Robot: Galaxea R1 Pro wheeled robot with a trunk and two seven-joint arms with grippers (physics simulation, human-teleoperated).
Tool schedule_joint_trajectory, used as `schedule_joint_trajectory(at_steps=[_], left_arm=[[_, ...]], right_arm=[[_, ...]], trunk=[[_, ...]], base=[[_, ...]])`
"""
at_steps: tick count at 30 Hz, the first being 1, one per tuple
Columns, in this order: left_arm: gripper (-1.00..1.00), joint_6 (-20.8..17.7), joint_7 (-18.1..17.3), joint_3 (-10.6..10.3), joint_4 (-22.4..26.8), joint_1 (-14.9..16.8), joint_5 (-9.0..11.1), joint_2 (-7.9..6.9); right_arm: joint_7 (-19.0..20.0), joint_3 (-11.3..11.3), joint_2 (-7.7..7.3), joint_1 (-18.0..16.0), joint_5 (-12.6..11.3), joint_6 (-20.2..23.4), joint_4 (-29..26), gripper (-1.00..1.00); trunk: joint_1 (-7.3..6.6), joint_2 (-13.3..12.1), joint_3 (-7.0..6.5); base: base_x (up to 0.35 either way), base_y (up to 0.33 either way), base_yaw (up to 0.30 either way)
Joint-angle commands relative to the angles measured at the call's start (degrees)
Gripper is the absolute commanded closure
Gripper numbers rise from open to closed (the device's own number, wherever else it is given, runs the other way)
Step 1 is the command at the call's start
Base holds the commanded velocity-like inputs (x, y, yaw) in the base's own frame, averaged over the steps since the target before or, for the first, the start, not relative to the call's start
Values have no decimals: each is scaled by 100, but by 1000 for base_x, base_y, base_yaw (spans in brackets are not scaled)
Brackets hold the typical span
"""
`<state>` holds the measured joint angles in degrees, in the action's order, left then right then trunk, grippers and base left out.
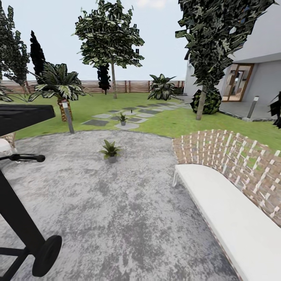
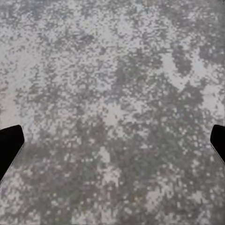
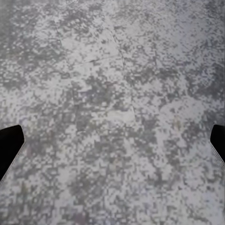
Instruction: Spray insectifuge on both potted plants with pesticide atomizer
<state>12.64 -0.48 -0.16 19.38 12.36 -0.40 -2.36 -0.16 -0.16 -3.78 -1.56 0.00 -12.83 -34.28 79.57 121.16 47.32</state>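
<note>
Both grippers are spread wide and hold nothing: the left gripper [image 2: 112, 140] and the right gripper [image 3: 112, 140] each show two dark fingertips, one at either edge of its wrist view, over bare speckled grey paving. So the pickup looks not yet begun, and the spraying is all still to do.

The pesticide atomizer's place cannot be told from here. Two potted plants stand ahead: one [image 1: 111, 150] on the round patio [image 1: 117, 218] toward its far edge, one [image 1: 123, 118] beyond on the stepping stones [image 1: 128, 125] in the lawn. One white-cushioned wicker bench [image 1: 230, 210] lines the patio's right edge; one black grill [image 1: 23, 117] stands at its left.
</note>
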Motion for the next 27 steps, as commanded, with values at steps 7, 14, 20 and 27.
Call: schedule_joint_trajectory(at_steps=[7,14,20,27], left_arm=[[-100,19,-5,-1,-4,3,-4,-1],[-100,19,-5,-1,-4,3,-4,-1],[-100,19,-5,-1,-4,3,-4,-1],[-100,19,-5,-1,-4,3,-4,-1]], right_arm=[[-2,-1,0,-3,0,-17,4,-100],[-1,-1,0,-3,0,-17,6,-100],[-2,-1,0,-3,0,-17,8,-100],[6,-1,0,-3,0,-17,0,-100]], trunk=[[3,2,5],[3,2,5],[3,2,5],[3,2,5]], base=[[339,0,0],[339,0,0],[339,0,0],[339,0,0]])
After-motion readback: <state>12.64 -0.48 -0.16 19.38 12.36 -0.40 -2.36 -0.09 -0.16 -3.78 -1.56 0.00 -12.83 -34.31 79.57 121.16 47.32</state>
